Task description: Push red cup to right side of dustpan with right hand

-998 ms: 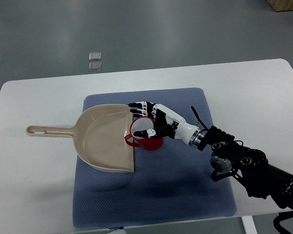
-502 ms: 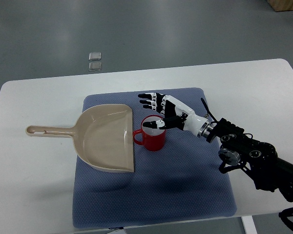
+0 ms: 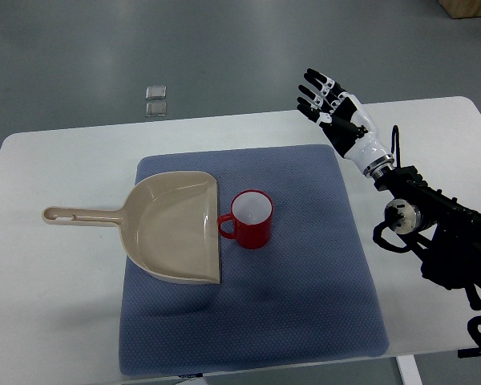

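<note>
The red cup (image 3: 252, 219) stands upright just right of the beige dustpan (image 3: 172, 227), well down-left of the right hand (image 3: 330, 108), which hovers empty with its fingers (image 3: 311, 90) spread.

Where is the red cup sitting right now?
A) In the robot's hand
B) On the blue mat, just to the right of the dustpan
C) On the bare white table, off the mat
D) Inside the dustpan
B: the red cup stands upright on the blue mat, beside the open edge of the dustpan, while the right hand is raised well away with fingers spread.
</note>
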Robot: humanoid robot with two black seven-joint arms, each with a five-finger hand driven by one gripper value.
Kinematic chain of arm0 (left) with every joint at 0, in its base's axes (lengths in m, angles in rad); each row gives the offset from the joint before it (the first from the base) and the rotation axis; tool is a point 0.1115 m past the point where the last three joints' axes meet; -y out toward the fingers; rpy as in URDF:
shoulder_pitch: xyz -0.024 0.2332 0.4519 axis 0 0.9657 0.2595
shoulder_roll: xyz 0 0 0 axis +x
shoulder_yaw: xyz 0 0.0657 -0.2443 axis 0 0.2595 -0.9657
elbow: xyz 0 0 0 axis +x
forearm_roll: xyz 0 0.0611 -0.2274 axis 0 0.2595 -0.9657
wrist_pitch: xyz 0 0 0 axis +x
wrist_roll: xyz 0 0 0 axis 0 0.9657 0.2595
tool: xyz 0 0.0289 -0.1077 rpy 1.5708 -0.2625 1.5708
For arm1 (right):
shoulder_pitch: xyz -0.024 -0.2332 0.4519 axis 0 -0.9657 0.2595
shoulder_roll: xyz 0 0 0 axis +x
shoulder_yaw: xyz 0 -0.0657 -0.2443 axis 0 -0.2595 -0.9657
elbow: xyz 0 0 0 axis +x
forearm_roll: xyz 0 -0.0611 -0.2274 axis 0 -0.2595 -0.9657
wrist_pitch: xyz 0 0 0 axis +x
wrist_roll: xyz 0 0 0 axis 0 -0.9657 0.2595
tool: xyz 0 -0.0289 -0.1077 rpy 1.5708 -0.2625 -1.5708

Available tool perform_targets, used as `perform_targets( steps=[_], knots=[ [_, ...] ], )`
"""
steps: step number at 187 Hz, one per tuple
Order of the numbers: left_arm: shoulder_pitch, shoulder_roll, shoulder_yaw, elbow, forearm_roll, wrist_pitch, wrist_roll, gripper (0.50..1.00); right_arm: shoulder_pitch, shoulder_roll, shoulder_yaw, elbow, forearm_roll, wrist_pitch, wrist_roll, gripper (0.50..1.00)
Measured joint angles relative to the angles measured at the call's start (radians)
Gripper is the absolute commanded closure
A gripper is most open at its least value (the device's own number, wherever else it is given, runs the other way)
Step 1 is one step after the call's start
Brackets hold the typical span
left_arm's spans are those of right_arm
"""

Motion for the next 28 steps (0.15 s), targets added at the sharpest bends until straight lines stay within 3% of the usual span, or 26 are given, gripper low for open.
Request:
perform_targets(
  steps=[28],
  knots=[
    [0.0, 0.0, 0.0, 0.0, 0.0, 0.0, -0.001, 0.5, -0.007, 0.008, 0.002, -0.007, 0.061, 0.001, 0.0, 0.564]
  ],
)
